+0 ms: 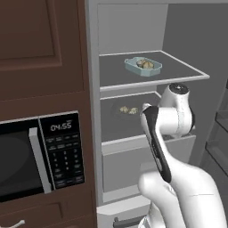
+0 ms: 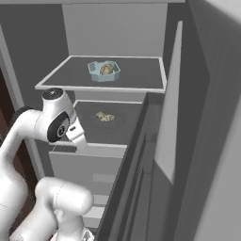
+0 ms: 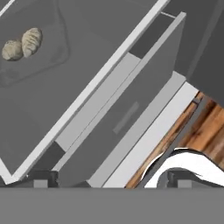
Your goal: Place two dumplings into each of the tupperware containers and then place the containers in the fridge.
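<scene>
Fridge [image 1: 187, 26] is open, pale grey interior, flat shelves, drawer [image 3: 118, 122] at the bottom.

Blue-teal container [image 1: 143, 66] sits on the upper shelf [image 1: 178, 73], toward the middle. Dumplings [image 1: 145, 64] inside it; looks like two, but they bunch together, so the count is not certain from here. Right base view shows the same tray [image 2: 103, 70] with tan pieces [image 2: 106, 69] in it.

Dark grey container [image 3: 48, 52] is on the shelf below, hard to separate from the grey shelf surface. Two dumplings [image 3: 22, 43] lie in it side by side, touching. Same pair seen from the left base view [image 1: 129, 109] and the right [image 2: 105, 116].

Arm [image 1: 167, 120] is raised in front of the fridge, at about the height of the lower shelf, just outside its front edge. Hand [image 3: 107, 178] points down at the drawer front and the lower shelf edge; fingertips [image 3: 41, 178] sit well apart at the two sides of the hand view, so it is spread wide, nothing between them. Wood floor [image 3: 205, 127] visible past the fridge base.

Microwave [image 1: 40, 151] with keypad is set in the brown cabinets [image 1: 40, 49] left of the fridge, display reads 04:55.
</scene>
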Available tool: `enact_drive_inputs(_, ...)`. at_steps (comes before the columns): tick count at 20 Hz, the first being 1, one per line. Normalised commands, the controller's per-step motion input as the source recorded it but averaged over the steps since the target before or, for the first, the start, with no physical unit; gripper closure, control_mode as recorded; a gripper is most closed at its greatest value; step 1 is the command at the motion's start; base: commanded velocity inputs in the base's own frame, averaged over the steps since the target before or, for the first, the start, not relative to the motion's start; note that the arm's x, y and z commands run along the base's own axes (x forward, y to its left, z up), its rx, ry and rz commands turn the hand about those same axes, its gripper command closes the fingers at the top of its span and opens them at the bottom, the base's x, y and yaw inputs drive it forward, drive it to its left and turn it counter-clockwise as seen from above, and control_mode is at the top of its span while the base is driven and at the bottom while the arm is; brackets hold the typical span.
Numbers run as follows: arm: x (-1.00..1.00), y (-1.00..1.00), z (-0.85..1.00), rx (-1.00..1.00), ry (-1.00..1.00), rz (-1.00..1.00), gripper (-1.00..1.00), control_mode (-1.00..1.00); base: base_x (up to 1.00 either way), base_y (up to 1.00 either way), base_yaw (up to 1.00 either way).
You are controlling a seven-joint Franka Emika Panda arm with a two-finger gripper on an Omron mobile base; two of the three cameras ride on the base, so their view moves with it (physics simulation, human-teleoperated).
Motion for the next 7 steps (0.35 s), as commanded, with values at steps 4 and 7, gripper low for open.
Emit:
enact_drive_inputs(4, -1.00, 0.29, 0.39, -0.09, 0.30, 0.11, -1.00, -1.00, 0.00, 0.00, 0.00)
enact_drive_inputs(7, -1.00, -0.08, 0.70, -0.02, 0.19, 0.06, -1.00, -1.00, 0.00, 0.00, 0.00)
